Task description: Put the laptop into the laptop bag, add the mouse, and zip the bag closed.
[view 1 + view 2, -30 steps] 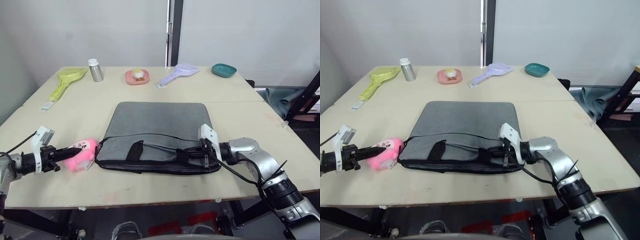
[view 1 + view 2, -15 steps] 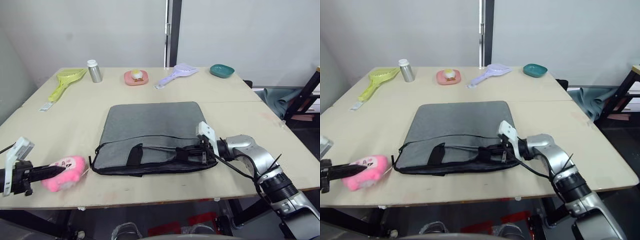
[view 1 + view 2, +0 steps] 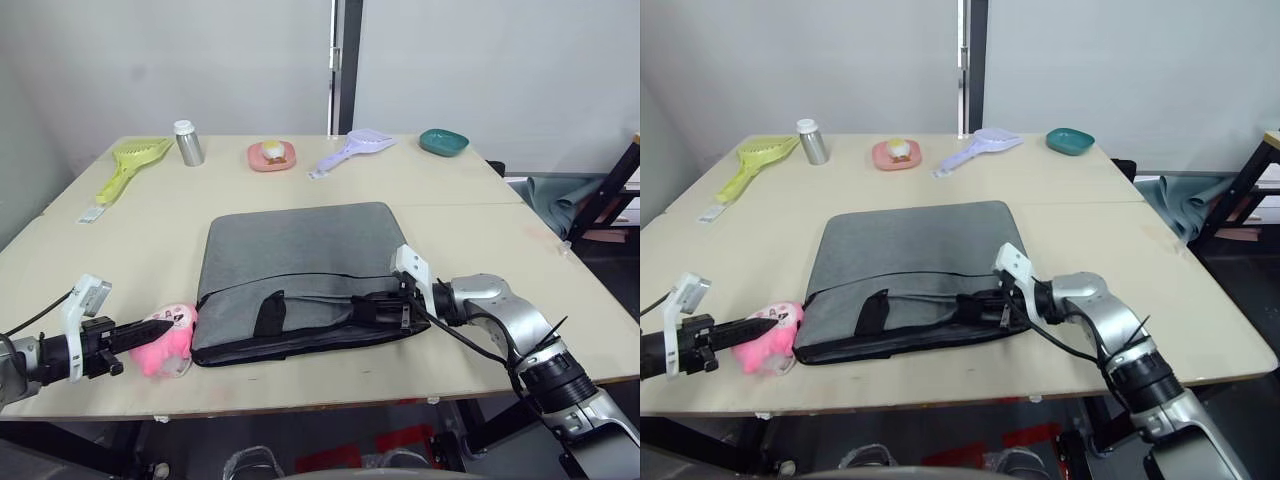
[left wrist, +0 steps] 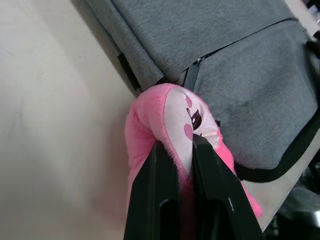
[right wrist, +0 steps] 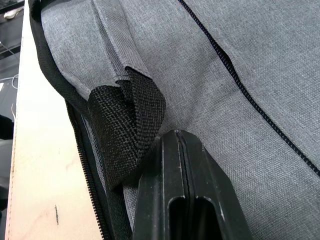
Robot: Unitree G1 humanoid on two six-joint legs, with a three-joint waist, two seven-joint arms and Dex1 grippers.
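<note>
Left gripper [image 3: 160,327]: clenched on pink plush toy [image 3: 166,335], which touches the bag's corner.
Laptop bag [image 3: 300,260]: flat between both grippers; soft, floppy fabric, best taken by a strap or the zipper edge.
Right gripper [image 5: 175,137]: pressed together, strap handle [image 5: 127,122] just beside the fingertips.

Left gripper [image 4: 176,145] pinching; right gripper [image 5: 176,135] closed.

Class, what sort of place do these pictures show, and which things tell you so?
Probably a robot test room: a plain wooden table against bare white walls, holding unrelated props such as a grey fabric laptop bag and a yellow plastic scoop.
</note>
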